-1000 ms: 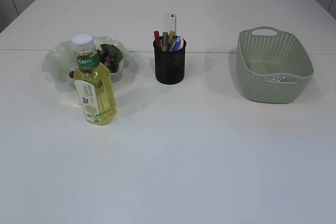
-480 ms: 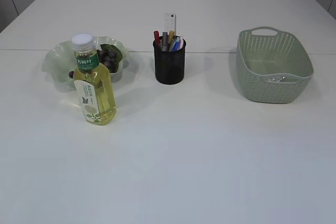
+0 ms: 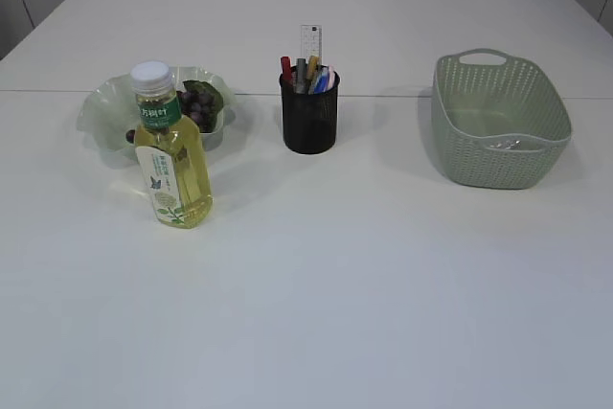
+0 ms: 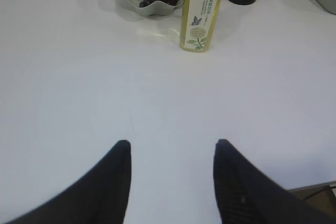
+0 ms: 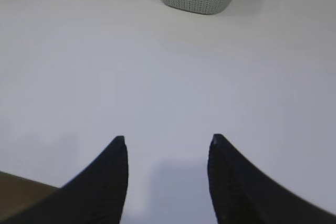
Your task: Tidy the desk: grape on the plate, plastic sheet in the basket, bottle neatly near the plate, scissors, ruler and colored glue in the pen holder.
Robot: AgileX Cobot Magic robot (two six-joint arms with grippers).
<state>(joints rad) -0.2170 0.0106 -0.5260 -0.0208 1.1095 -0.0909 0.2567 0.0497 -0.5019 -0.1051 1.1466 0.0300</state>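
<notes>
Left tool (image 4: 170, 153): your left wrist view shows its two dark fingers spread apart over bare table, with nothing between them.
Right tool (image 5: 165, 148): your right wrist view shows the same, fingers parted and holding nothing, the basket ahead of them.
Bottle (image 3: 170, 148): you have it standing upright on the table (image 3: 335, 284), white cap on, just in front of the plate.
Plate (image 3: 101, 112): pale green with a wavy rim, at your far left; the bottle partly hides it.
Grapes (image 3: 196, 102): a dark bunch with a green leaf, lying on the plate.
Pen holder (image 3: 309, 112): black mesh cup, middle of the table, well apart from plate and basket.
Ruler (image 3: 310, 43): clear, standing upright in the pen holder, taller than the rest.
Other sticks in the holder: you can see red, grey, yellow and blue tops, but which are scissors or glue you cannot tell.
Basket (image 3: 500, 122): green woven, on your right; something pale and shiny lies at its bottom, too small to name.
</notes>
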